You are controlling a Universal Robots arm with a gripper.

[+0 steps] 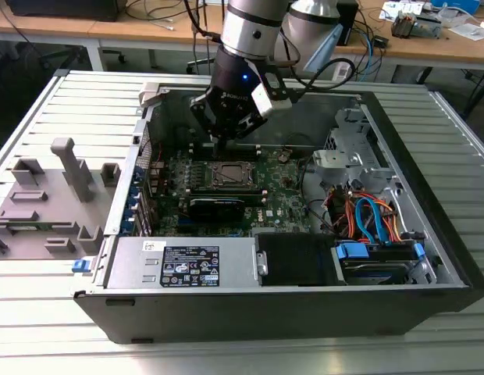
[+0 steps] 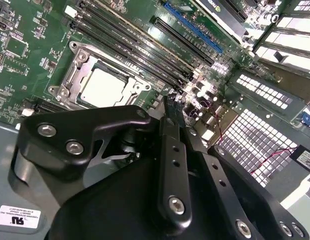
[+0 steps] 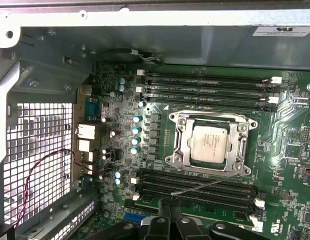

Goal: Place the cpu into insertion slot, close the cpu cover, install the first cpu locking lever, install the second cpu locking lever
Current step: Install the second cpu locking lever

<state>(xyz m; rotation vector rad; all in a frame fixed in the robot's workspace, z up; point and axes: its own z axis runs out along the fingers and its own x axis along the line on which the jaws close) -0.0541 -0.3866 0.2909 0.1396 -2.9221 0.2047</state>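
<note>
The square, silver-topped cpu (image 3: pixel 209 144) is seen seated in the metal-rimmed insertion slot (image 3: pixel 178 146) under the thin cpu cover (image 3: pixel 213 119); the black hand (image 2: pixel 174 107), fingers pressed together, is held above ribbed memory slots (image 3: pixel 195 187).

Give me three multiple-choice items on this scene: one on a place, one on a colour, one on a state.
1. Where is the cpu? A in the insertion slot; B on the slatted table; C on a desk.
2. The circuit board is: A blue; B green; C red.
3. The cpu cover is: A standing upright; B taken off; C lying down over the cpu.

A: the chip sits in the socket. B: green shows all around the socket. C: its frame lies flat around the chip's edges.
</note>
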